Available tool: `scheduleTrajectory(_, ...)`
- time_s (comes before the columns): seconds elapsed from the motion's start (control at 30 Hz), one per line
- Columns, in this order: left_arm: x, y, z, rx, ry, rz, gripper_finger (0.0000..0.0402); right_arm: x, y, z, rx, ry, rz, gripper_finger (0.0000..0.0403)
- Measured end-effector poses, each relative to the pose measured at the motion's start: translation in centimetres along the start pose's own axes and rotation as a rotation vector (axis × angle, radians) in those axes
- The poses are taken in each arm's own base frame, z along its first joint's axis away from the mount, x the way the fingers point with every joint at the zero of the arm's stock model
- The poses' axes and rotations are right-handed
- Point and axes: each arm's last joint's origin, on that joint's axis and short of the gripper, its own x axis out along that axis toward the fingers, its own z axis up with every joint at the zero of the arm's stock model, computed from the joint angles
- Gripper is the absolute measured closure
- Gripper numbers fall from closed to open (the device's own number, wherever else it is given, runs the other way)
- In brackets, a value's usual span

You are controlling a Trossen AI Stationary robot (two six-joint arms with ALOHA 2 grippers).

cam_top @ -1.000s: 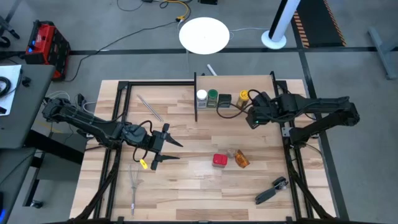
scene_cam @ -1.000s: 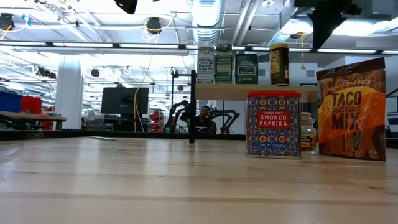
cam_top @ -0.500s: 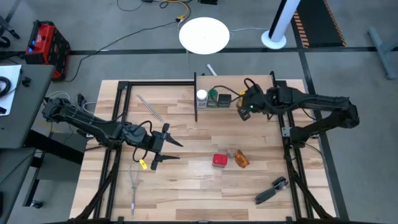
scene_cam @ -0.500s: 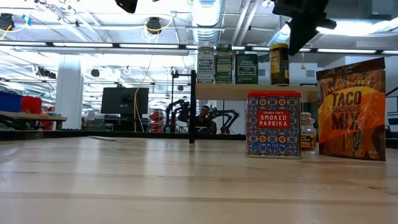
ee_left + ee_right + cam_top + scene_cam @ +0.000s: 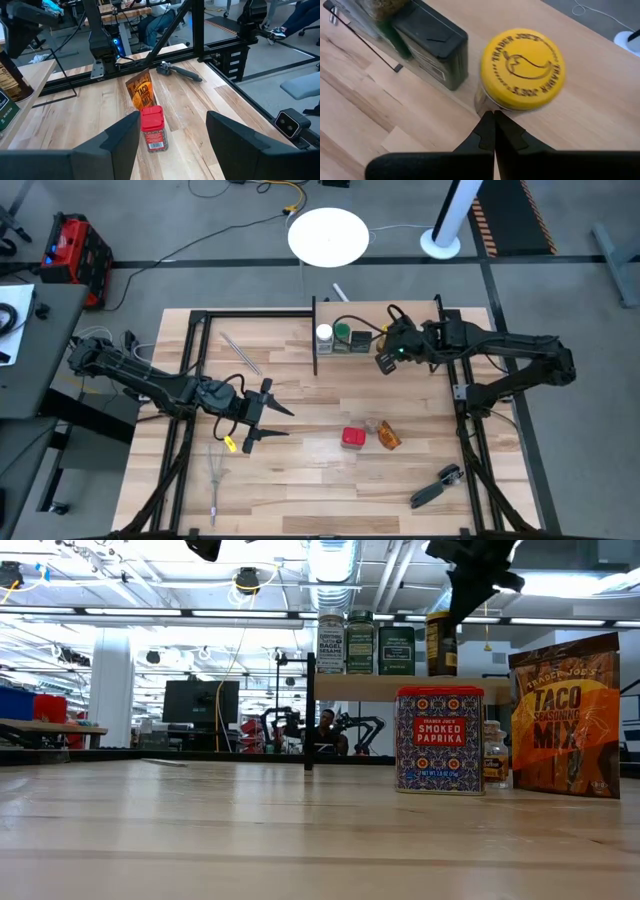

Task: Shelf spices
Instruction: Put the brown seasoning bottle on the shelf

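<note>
From above, the right hand [image 5: 385,361] covers the yellow-capped jar, upper right of centre on the shelf [image 5: 425,332]. Its wrist camera shows the fingers pinched together, gripping nothing, tips at the edge of the yellow-capped jar [image 5: 522,70] beside the dark square tin [image 5: 431,44]. The level view shows that jar [image 5: 441,642] upright on the board. The left hand [image 5: 271,416] hangs released at centre left; its camera sees the red paprika tin [image 5: 152,128] and the taco packet [image 5: 140,91] on the table [image 5: 60,120].

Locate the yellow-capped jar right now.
The yellow-capped jar stands on the shelf, next to the dark square tin, with the shut right gripper at its side.
</note>
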Motion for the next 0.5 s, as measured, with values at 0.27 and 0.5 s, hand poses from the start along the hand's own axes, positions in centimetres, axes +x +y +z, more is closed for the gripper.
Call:
scheduleTrajectory(0.27, 0.0, 0.0, 0.0, 0.0, 0.001, 0.0, 0.0183, -1.1, 0.3, 0.3, -0.013, -0.044, 0.049, 0.0401)
scheduleTrajectory(0.5, 0.0, 0.0, 0.0, -0.002, 0.002, 0.0, 0.0183, -4.7, -0.3, 0.8, 0.002, -0.19, 0.006, 0.0401)
